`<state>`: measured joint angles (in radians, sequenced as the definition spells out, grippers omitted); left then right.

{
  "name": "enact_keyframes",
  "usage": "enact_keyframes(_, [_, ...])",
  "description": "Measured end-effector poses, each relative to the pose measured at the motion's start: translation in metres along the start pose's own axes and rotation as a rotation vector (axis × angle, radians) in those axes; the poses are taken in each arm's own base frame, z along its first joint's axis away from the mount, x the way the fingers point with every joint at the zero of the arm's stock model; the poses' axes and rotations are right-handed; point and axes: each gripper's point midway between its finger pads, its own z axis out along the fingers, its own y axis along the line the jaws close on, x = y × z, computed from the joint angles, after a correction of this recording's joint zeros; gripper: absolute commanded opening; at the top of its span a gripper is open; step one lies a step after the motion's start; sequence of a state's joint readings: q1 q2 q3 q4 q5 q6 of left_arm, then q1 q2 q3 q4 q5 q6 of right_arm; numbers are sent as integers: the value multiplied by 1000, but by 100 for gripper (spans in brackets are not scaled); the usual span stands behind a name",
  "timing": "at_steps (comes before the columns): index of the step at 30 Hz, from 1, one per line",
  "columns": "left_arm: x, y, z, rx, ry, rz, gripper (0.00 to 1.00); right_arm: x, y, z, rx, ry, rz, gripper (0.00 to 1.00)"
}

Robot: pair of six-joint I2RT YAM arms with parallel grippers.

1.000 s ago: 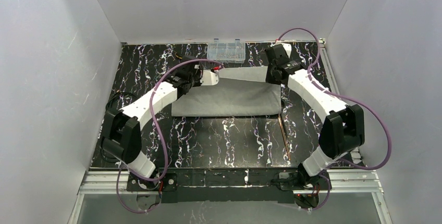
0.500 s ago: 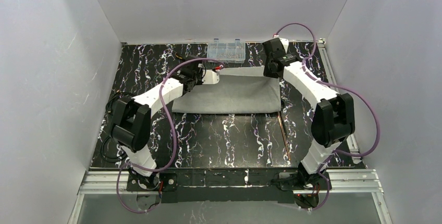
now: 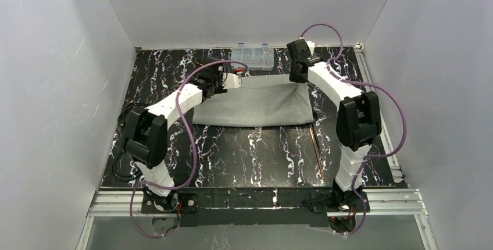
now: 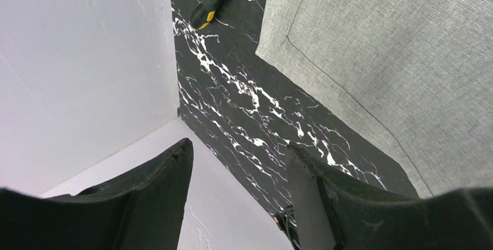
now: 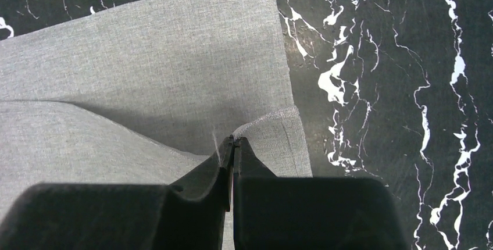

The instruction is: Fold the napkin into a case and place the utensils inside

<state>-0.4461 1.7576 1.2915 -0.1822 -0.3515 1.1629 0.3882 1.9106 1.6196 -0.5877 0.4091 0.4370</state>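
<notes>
The light-grey napkin [image 3: 256, 103] lies folded across the far middle of the table, its upper layer drawn toward the back. My right gripper [image 3: 297, 77] is at its far right corner; in the right wrist view the gripper [image 5: 232, 143] is shut on the hemmed edge of the napkin [image 5: 145, 70]. My left gripper [image 3: 237, 79] hovers at the far left corner. Its jaws [image 4: 238, 165] stand open with nothing between them, and the napkin [image 4: 383, 58] lies off to their right. The thin copper utensils [image 3: 317, 148] lie on the table, near side of the napkin's right end.
A clear plastic compartment box [image 3: 253, 56] stands against the back wall just behind the napkin. A screwdriver [image 4: 212, 7] with a yellow-and-black handle lies on the black marbled table [image 3: 244, 157] left of the cloth. White walls close in three sides.
My left gripper has opened and let go of the napkin's left corner. My right arm has carried the right corner further toward the back wall.
</notes>
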Motion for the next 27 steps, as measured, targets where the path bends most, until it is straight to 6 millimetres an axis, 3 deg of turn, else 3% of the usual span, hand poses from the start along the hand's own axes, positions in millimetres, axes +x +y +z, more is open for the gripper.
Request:
enact_keyframes(5, [4,-2,-14,21,-2,-38,53,-3,5,14,8,7,-7,11])
enact_keyframes(10, [8,-23,-28,105,-20,-98,50,-20,16,32,14,-13,-18,12])
enact_keyframes(14, [20,-56,-39,190,-17,-100,48,-29,22,52,34,-18,-19,36])
enact_keyframes(16, [27,-76,-40,240,-1,-93,48,-28,20,61,53,-3,-20,52])
enact_keyframes(18, [32,-96,-38,286,14,-91,48,-22,14,69,75,17,-20,61])
enact_keyframes(20, [37,-109,-40,324,28,-100,48,-17,9,71,92,39,-26,64])
enact_keyframes(23, [37,-114,-40,344,24,-124,48,-13,2,69,100,46,-25,67])
enact_keyframes(27, [35,-127,-46,415,-5,-115,48,6,-9,50,100,65,-27,69])
